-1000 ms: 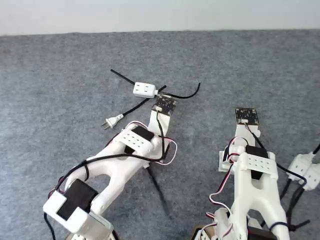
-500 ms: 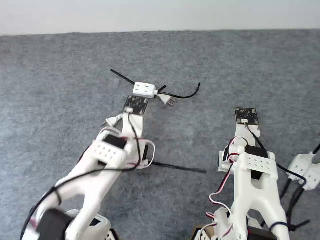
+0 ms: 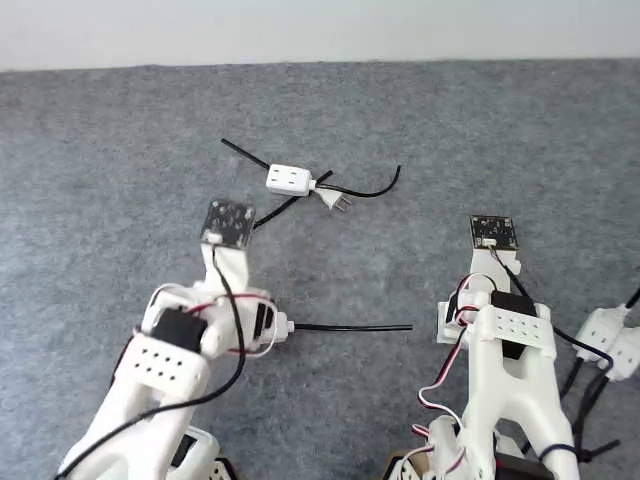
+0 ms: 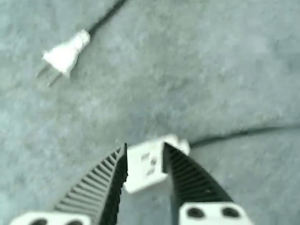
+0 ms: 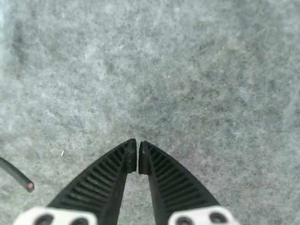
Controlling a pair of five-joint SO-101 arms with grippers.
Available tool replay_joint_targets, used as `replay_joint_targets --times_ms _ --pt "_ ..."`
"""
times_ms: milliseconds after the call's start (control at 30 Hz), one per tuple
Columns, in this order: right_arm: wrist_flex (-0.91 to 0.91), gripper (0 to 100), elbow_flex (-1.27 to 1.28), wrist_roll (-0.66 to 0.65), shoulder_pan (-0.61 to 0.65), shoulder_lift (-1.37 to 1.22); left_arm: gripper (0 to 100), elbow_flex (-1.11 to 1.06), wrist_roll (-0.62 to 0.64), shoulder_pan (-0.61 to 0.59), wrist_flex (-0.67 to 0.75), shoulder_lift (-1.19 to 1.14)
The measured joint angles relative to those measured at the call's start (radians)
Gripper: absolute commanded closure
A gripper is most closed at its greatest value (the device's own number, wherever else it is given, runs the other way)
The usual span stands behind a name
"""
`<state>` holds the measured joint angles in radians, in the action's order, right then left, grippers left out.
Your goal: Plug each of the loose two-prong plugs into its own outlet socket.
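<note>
The left arm (image 3: 165,380) leans over the near left of the grey felt surface (image 3: 90,150). The left tool (image 4: 144,147) is opening above a white socket block (image 4: 147,168), with the ribbed fingers (image 4: 110,180) parted over it. Dark slot-like marks on its face are why I take it for a socket. A loose two-prong plug (image 4: 63,55) lies flat on the surface, well apart from the fingertips, its black cord trailing away. From the block a black cable (image 3: 350,327) runs toward the right arm (image 3: 510,345).

Farther back, near the middle, an outlet strip (image 3: 286,179) lies with a second plug (image 3: 335,201) just beside its right end, prongs turned away and not inserted.

The right arm sits folded. The right tool (image 5: 137,151) is closed on nothing over bare surface, with the cable's cut end (image 5: 18,179) nearby. White connector pieces (image 3: 612,340) on dark cords lie at the far right edge; I cannot tell what they are.

No plug looks seated yet, and the step in hand appears to be letting go of a socket and rising away from it. The next move calls for backing the left arm away and reaching with the right for the plug by the outlet strip. It also calls for bracing the plug, likely with the right tool, or it may simply slide on the felt.
</note>
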<state>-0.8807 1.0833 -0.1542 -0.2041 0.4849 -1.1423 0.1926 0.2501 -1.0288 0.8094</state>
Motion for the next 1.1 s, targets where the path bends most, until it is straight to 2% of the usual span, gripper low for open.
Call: replay_joint_targets --times_ms 167,300,467,567,700,833,933,1000,1100 --pt "0.000 99.0 0.000 0.000 0.000 0.011 86 -0.193 -0.158 -0.054 0.028 0.118" --pt "-0.044 99.0 -0.020 0.000 0.003 0.012 86 -0.250 -0.175 -0.195 0.078 0.221" --pt "-0.196 99.0 -0.199 0.028 0.057 0.068 86 -0.295 -0.180 -0.379 0.138 0.324" --pt "-0.304 97.2 -0.324 0.028 0.112 0.094 86 -0.293 -0.180 -0.470 0.141 0.351" --pt "-0.466 85.6 -0.483 0.028 0.219 0.095 86 -0.319 -0.180 -0.537 0.152 0.354" --pt "-0.609 89.0 -0.580 0.026 0.368 0.095 86 -0.319 -0.183 -0.548 0.152 0.358" --pt "-0.686 89.8 -0.629 -0.092 0.451 0.092 86 -0.319 -0.183 -0.548 0.152 0.358" --pt "-0.766 90.2 -0.669 -0.227 0.499 0.051 86 -0.319 -0.199 -0.548 0.152 0.358" --pt "-0.868 90.2 -0.723 -0.433 0.506 -0.068 86 -0.319 -0.219 -0.548 0.152 0.358"
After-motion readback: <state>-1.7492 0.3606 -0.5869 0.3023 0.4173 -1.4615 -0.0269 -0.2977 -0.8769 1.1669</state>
